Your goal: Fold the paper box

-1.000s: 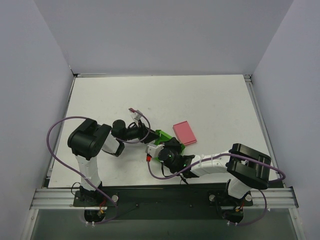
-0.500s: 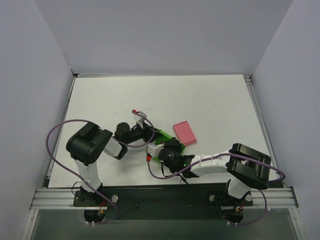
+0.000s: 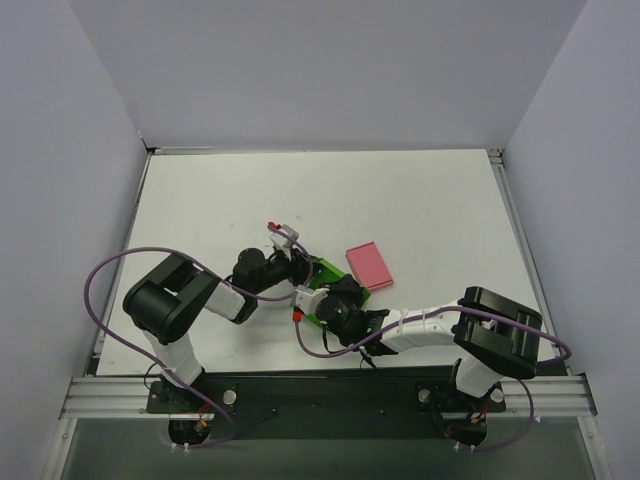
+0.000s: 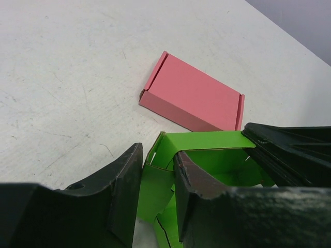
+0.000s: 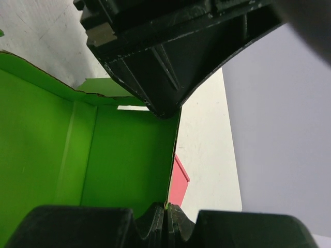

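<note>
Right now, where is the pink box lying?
In the top view the pink box lies flat on the table, slightly right of centre, close beside the green paper box, on that box's far right side.

White tbl (image 3: 200, 200), grey-lilac walls (image 3: 330, 70) on 3 sides.

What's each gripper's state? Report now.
Left gripper: astride a flap of the bright green thin-card box; grip cannot be told.
Right gripper: shut on that box's wall.

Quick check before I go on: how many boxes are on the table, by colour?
Green paper box: 1
Pink box: 1
Total: 2
</note>
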Robot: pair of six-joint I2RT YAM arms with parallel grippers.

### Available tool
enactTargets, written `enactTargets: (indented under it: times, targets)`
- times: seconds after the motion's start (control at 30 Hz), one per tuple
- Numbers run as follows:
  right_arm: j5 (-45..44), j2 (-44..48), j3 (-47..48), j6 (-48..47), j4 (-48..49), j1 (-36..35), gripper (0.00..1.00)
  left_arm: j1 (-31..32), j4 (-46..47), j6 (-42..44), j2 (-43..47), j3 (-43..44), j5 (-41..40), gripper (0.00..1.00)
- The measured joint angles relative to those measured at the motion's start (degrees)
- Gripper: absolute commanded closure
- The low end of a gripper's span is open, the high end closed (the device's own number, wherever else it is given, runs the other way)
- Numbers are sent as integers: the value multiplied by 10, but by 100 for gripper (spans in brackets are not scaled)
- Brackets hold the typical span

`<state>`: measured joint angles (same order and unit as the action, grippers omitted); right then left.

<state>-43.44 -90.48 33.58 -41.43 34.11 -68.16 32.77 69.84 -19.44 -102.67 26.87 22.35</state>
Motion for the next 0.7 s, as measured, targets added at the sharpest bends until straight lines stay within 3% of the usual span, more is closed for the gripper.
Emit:
enactTargets:
  times: [0.33,0.47,0.5,0.6,0.7]
  targets:
    - [2,0,1,1,1,0,100,14,-58,5,30,-3,-43,78]
    - [4,0,1,10,2,0,75,14,-30,4,31,-24,-47,84]
    - [4,2,1,15,1,0,63,14,-22,5,32,-31,-50,85]
    - [2,21,1,46,-19,0,50,14,-7,6,38,-49,-63,88]
    - [1,70,1,91,-51,0,44,15,-2,12,55,-70,-77,88]
